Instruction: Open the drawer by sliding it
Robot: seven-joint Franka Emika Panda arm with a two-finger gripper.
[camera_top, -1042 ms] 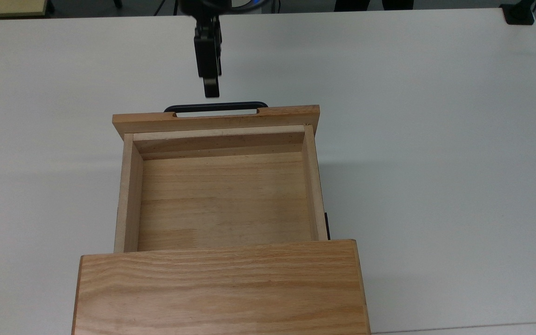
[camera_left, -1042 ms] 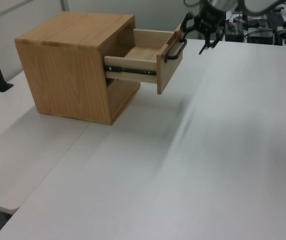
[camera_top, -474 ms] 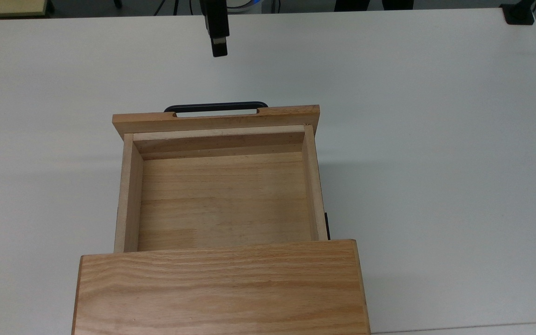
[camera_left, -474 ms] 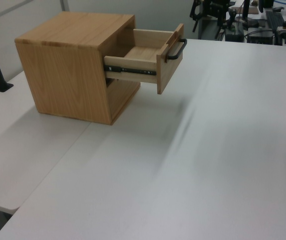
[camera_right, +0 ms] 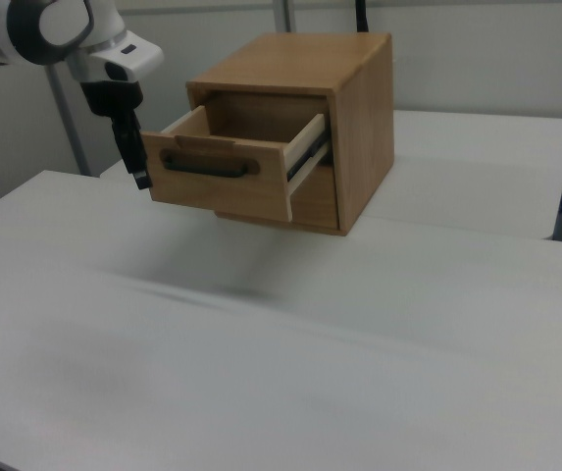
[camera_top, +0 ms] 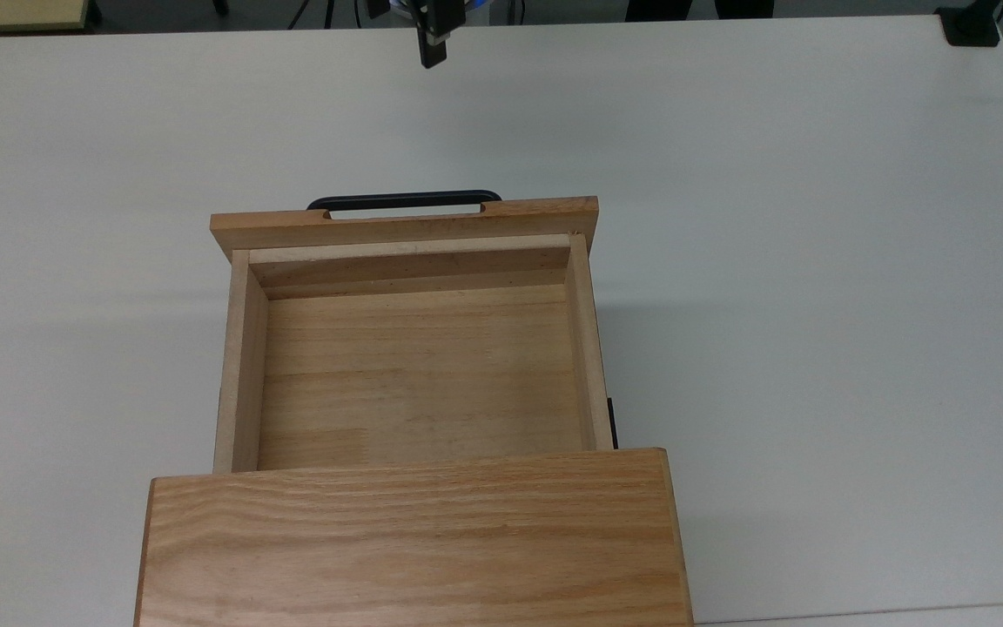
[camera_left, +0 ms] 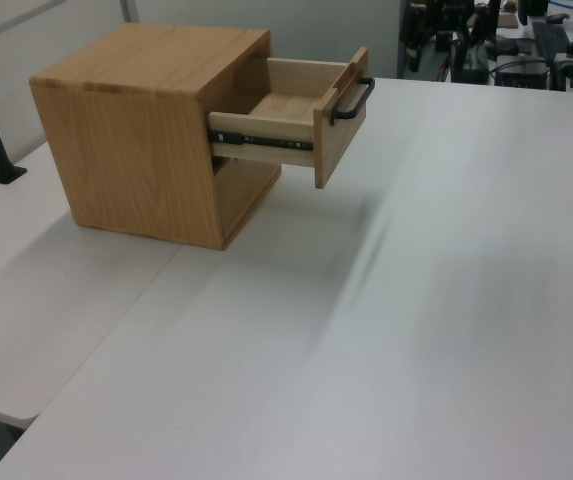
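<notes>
Judging by how far the drawer (camera_top: 414, 348) sticks out of the cabinet (camera_top: 410, 540), the sliding part looks pretty much done. In the top view much of the inside floor can be seen, with the front panel and its black handle (camera_top: 404, 199) well out over the white table (camera_top: 815, 261). In the left view the side rails are exposed, so it's about as open as it gets.

What's changed: a second ago the gripper (camera_top: 434, 54) was parked just beside the handle, and since then it's been pulled right away, so now it's well apart from the drawer at the far edge of the table in the top view. The drawer itself hasn't budged across that stretch. That reads as a retreat after the pull, not a fresh approach, so nothing more seems to be needed here.

Pose-wise, in the right view the gripper (camera_right: 136, 162) is seen hanging down from the white wrist, fingers pointing at the table, off to the right view's left of the handle (camera_right: 207, 167). Nothing is held, and the fingers are apart.
</notes>
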